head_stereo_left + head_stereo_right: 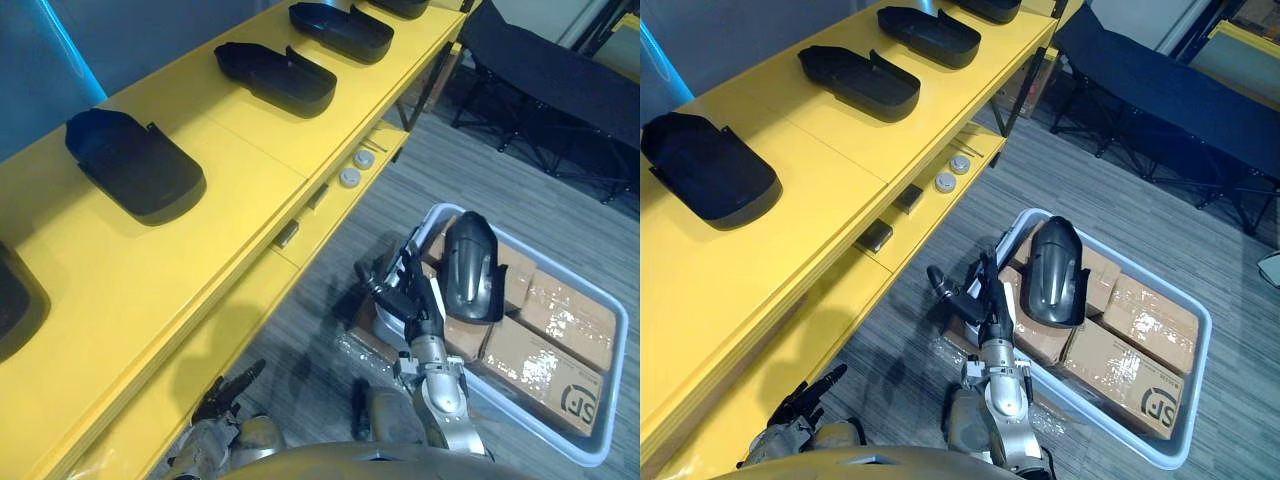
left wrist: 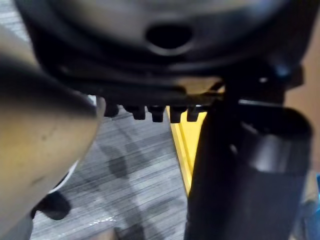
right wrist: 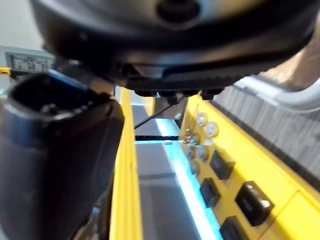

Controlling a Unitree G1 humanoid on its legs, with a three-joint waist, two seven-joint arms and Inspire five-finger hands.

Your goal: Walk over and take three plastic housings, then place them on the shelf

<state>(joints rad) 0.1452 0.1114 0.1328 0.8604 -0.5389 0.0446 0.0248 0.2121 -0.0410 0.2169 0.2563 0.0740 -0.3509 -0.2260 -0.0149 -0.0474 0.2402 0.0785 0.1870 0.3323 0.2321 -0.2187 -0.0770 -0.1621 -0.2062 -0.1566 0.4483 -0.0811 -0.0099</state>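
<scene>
Right robot hand point(image 1: 985, 300) is at the near-left rim of the grey bin point(image 1: 615, 380). Fingers are straight and spread, thumb out to the side, nothing in its grasp. One black plastic housing point(image 1: 472, 268) lies on the cardboard boxes point(image 1: 555, 325) inside the bin, just beside those fingers. Can't tell whether they touch it.

Left robot hand point(image 1: 228, 390) is low beside the front edge of the yellow shelf point(image 1: 250, 190), fingers relaxed and empty.

The shelf top carries a row of black housings, well apart from each other: near housing point(image 1: 135, 165), middle housing point(image 1: 275, 78), far housing point(image 1: 340, 30). More of them are cut off at the picture edges.

On the lower shelf level there are two round silver parts point(image 1: 350, 177) and small dark blocks point(image 1: 287, 235).

A black folding cot point(image 1: 560, 80) stands on the grey floor point(image 1: 520, 190) beyond the bin.
</scene>
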